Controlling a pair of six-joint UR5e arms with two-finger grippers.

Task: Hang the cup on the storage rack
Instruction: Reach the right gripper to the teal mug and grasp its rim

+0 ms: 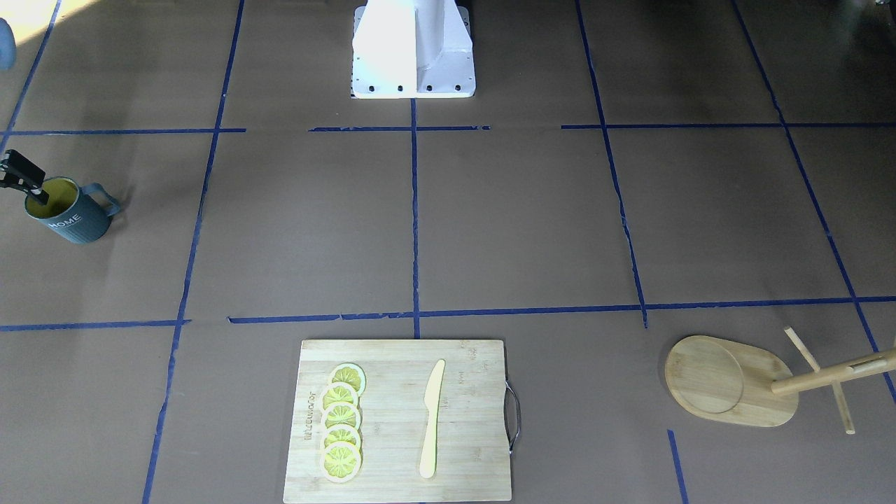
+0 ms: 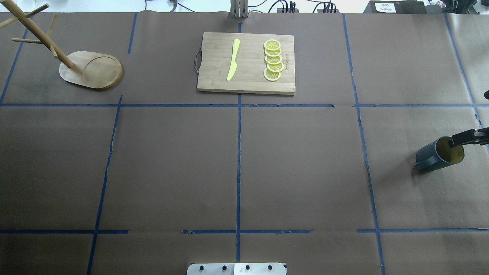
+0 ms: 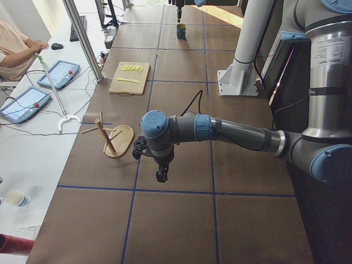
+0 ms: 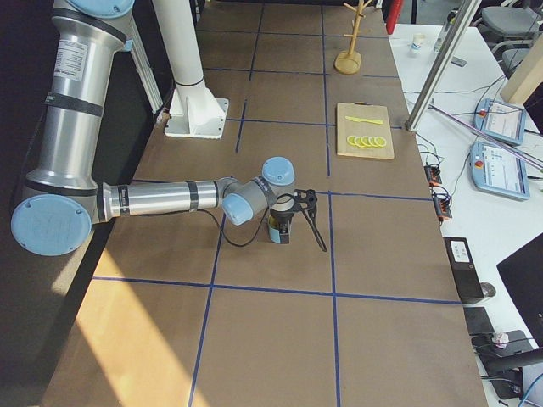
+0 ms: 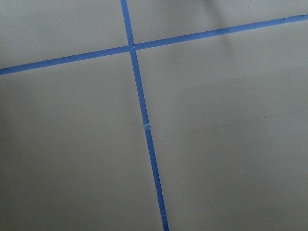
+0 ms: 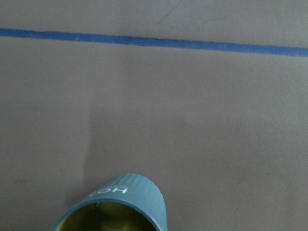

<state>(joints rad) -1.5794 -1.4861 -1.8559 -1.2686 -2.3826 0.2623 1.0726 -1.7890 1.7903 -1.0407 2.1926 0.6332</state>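
Note:
The cup [image 1: 70, 213] stands upright near the table's edge on my right side, dark blue-grey with a yellow inside, also in the overhead view [image 2: 439, 154]. My right gripper [image 1: 31, 185] is just above its rim with neither finger inside yet, and the jaws look open. The right wrist view catches only part of the cup. The storage rack [image 2: 91, 70] stands far off at the opposite corner [image 1: 735, 381]. My left gripper [image 3: 159, 171] hangs above the table close to the rack [image 3: 113, 140]; I cannot tell whether it is open or shut.
A bamboo cutting board [image 1: 399, 420] with several lemon slices and a yellow knife [image 1: 432, 420] lies at the middle of the far edge. The robot's white base [image 1: 413, 49] stands at the middle of a long edge of the table. A person [image 3: 16, 47] sits at a side desk with tablets.

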